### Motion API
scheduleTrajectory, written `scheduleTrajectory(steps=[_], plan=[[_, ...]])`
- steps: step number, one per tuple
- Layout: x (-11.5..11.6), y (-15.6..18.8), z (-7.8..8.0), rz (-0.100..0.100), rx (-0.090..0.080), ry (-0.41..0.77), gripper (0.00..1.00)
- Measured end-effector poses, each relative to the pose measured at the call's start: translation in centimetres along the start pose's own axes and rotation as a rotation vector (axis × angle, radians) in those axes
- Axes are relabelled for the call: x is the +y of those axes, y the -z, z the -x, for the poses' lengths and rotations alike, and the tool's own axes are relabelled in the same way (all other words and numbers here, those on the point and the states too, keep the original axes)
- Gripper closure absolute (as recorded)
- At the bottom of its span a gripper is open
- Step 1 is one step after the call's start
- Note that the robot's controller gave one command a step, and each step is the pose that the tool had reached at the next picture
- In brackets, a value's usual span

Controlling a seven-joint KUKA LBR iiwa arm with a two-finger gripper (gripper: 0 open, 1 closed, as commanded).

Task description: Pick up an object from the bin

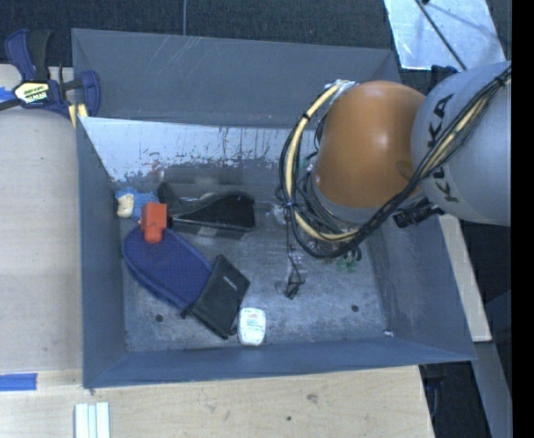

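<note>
You have the tool (292,279) low over a bare part of the grey metal bin (248,89), right of centre in the frame, beneath the arm's orange dome cover (367,144) and its looped cables (296,153). I cannot tell how far open it is, and nothing is seen in it. No pick is yet made. The nearest candidates lie to its left, apart from it: a flat black rectangular pouch (219,297), a small white roll (252,325) touching the pouch's lower corner, and a blue oval padded fabric piece (162,267) which the pouch overlaps. Risks, in my judgement: a straight descent here closes on nothing. A grasp at the pouch may slip on its flat face or drag the roll along. The hanging cables may catch the black wedge-shaped object (216,213) behind.
</note>
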State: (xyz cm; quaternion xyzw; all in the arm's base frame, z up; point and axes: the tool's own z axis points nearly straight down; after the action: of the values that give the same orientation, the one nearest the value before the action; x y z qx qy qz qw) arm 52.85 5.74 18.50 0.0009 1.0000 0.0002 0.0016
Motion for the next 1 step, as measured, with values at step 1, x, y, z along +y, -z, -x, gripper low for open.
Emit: scheduleTrajectory(steps=[1], plan=[[5.05, -9.10, -1.80, 0.001, 0.010, -0.047, 0.00]])
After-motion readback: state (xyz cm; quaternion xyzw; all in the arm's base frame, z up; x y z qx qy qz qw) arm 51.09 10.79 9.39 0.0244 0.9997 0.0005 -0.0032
